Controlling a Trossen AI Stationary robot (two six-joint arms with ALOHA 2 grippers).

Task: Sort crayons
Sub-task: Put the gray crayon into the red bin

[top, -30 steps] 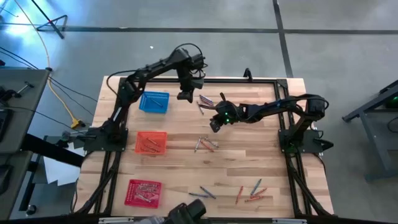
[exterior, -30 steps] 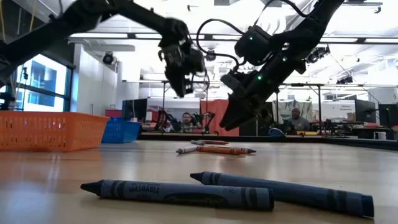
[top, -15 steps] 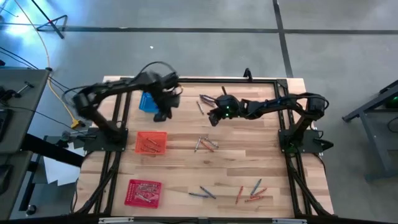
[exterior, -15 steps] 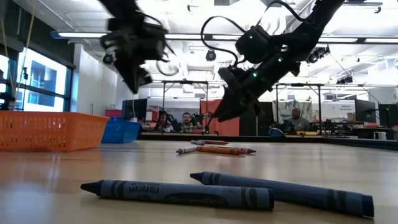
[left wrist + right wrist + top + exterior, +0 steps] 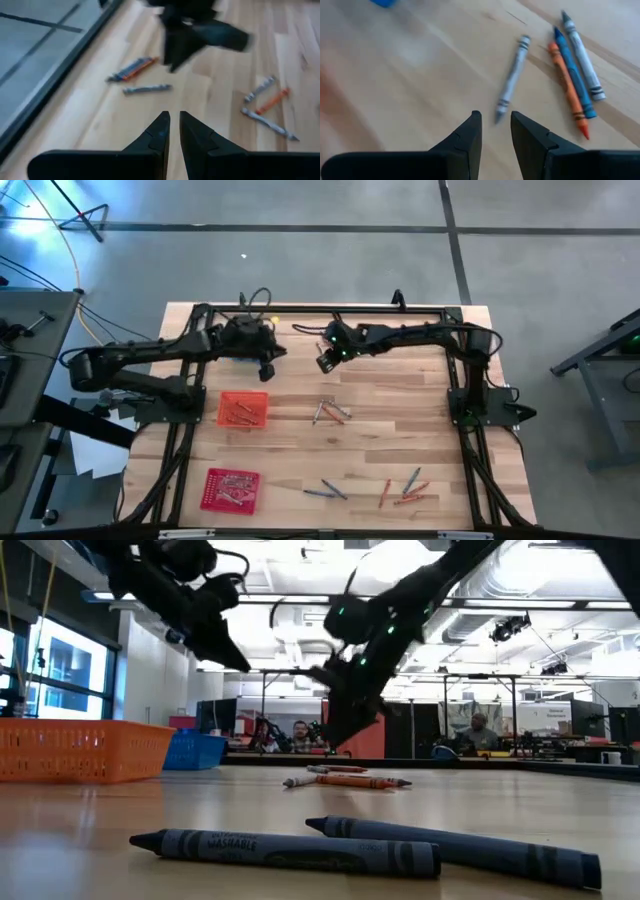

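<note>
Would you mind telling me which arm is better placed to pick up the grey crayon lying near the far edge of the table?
The right. Its gripper points at the grey crayon with fingers apart; the left gripper is farther off.

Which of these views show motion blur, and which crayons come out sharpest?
Left wrist view: the far dark arm and the floor edge are smeared. Right wrist view: the table streaks, though the grey crayon stays readable. Low view: both arms are soft, while the two dark blue crayons nearest the camera are crisp, label included.
</note>
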